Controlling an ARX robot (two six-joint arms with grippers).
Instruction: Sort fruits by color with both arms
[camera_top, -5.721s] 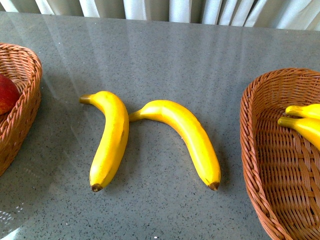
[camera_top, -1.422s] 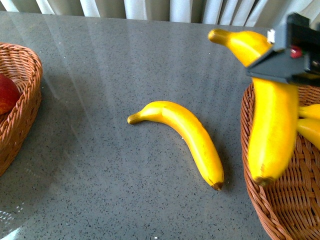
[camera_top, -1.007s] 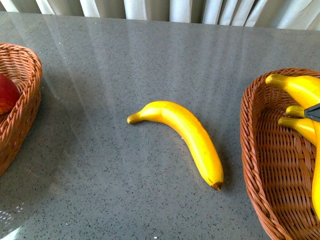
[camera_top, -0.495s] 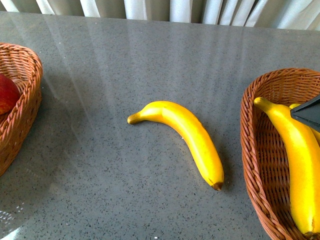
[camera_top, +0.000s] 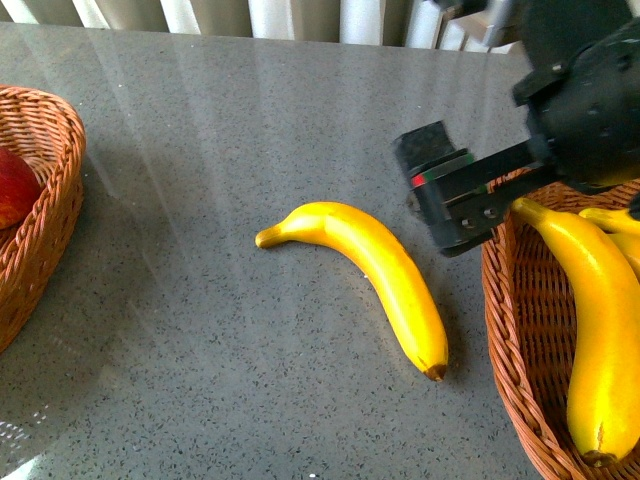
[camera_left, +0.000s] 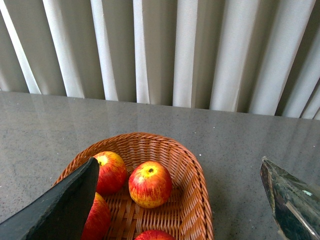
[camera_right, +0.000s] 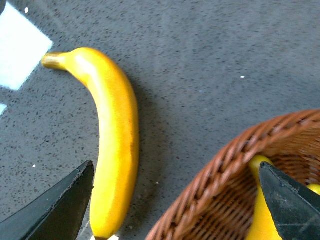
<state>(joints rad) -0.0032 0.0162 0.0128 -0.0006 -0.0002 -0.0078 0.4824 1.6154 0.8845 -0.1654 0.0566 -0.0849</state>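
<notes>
Gripper on my right arm (camera_top: 452, 195) hangs wide open and empty by the wicker basket (camera_top: 497, 300) rim, near the one banana (camera_top: 370, 265) lying loose on the grey table (camera_top: 200, 380), seemingly light, stiff and slick, which I judge best pinched across its thick middle.

A lone banana (camera_top: 365, 275) lies on the table (camera_top: 250, 120), a basket (camera_top: 530, 340) holding bananas (camera_top: 600, 330) at its 3 o'clock, another basket (camera_top: 55, 225) holding apples (camera_left: 150, 184) at 9 o'clock.
</notes>
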